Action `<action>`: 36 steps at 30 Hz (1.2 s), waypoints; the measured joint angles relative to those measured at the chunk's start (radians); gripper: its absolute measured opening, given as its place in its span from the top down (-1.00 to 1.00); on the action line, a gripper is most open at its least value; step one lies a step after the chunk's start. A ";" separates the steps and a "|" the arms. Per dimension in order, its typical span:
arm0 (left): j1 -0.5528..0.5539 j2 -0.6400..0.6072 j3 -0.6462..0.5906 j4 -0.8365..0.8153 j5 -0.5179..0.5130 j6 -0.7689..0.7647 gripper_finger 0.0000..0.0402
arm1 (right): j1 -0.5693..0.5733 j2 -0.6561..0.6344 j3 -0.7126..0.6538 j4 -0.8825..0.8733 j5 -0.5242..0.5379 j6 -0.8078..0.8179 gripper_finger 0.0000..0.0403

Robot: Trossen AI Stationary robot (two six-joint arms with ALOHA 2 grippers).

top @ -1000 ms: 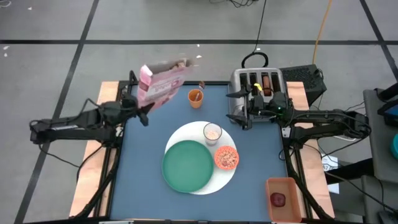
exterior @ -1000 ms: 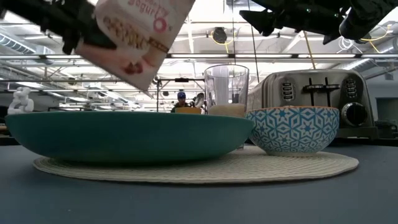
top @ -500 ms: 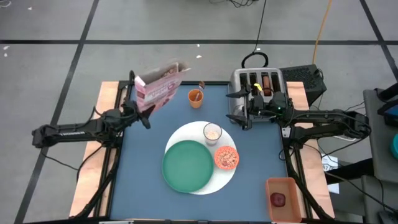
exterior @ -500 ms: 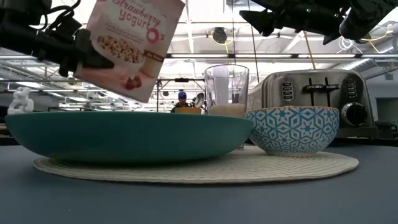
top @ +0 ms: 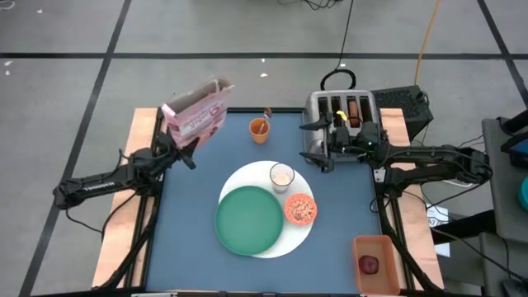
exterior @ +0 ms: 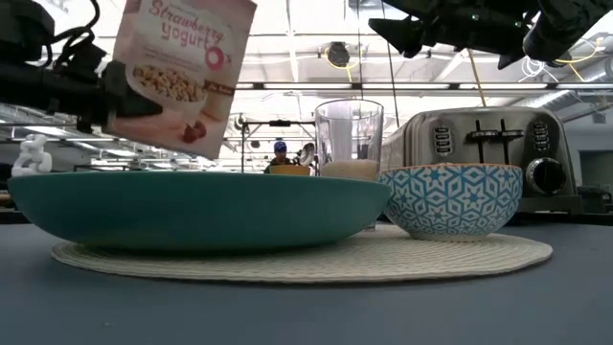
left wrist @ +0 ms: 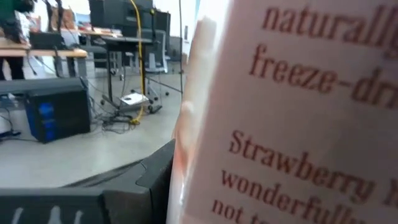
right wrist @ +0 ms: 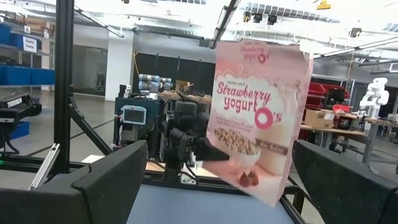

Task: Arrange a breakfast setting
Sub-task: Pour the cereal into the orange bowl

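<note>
Left gripper (top: 183,147) jaws gripped the tilted cereal box (top: 195,116) above the surface. Right gripper (top: 323,142) jaws stood open by the toaster (top: 342,115). Further tilt could spill cereal.

On the table (top: 190,206) there is one large white round disc (top: 307,233), one green plate (top: 247,220), one small milky glass (top: 282,176), one patterned bowl (top: 300,209), one small orange cup (top: 259,129), one silver toaster (top: 340,120), one pink cereal box (top: 196,118), and one orange tray (top: 375,264) carrying one dark red fruit (top: 369,264).
</note>
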 joint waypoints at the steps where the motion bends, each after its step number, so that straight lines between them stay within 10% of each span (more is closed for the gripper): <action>1: 0.003 -0.004 0.000 -0.002 -0.002 0.005 0.01 | 0.000 0.000 0.000 -0.006 -0.001 0.000 -0.95; 36: 0.090 0.076 0.001 -0.057 -0.006 -0.108 0.01 | 0.000 0.000 0.000 -0.096 0.000 0.000 -0.95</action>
